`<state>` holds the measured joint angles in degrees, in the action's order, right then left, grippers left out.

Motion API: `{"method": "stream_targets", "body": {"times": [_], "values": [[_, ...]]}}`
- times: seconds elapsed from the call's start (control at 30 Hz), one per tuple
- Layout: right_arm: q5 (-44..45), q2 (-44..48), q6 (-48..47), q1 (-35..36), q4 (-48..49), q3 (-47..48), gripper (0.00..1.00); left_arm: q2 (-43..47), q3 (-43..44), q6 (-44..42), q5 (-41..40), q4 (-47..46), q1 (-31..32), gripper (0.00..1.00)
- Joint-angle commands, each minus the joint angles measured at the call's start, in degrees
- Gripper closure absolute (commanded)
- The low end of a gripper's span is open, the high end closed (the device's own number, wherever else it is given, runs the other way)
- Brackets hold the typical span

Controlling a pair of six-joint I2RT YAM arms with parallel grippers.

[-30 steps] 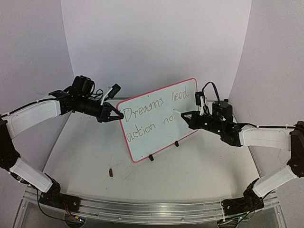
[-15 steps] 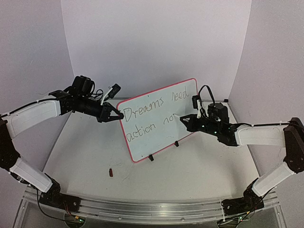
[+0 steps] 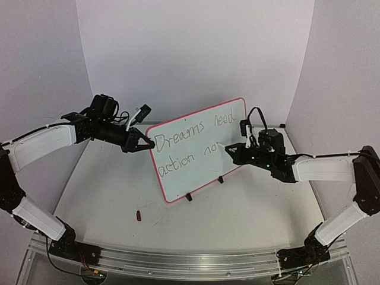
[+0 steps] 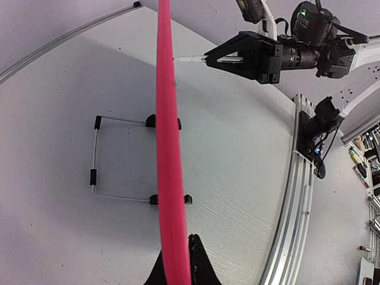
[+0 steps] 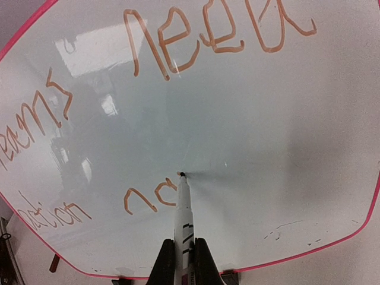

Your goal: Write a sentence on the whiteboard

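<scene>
Lately, seen from above, the right gripper (image 3: 230, 152) has crept along the second line of the tilted whiteboard (image 3: 199, 169) at mid-table. The sentence (image 3: 189, 141) has gained a fresh stroke after "action no", so I judge the next letter is under way. From the left wrist, the left gripper (image 4: 177, 267) is pressed onto the board's red edge, steadying it, while the marker (image 4: 190, 59) meets the far face. From the right wrist, that claw pinches the marker barrel, nib touching the white just right of "no", below "need".
</scene>
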<state>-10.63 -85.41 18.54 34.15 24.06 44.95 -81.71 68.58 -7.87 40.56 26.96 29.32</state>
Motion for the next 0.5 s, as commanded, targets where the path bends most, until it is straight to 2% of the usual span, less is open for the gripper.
{"method": "stream_targets", "body": {"times": [0.0, 0.47], "values": [[2.4, -1.2, 1.0, -0.1, 1.1, -1.5, 1.0, -3.1, -1.5, -2.7, -1.3, 7.6, 1.9, 1.0], [4.3, -0.9, 0.8, -0.1, -1.1, -0.8, 1.0, -2.9, -1.6, -2.8, -1.4, 7.7, 1.9, 1.0]]}}
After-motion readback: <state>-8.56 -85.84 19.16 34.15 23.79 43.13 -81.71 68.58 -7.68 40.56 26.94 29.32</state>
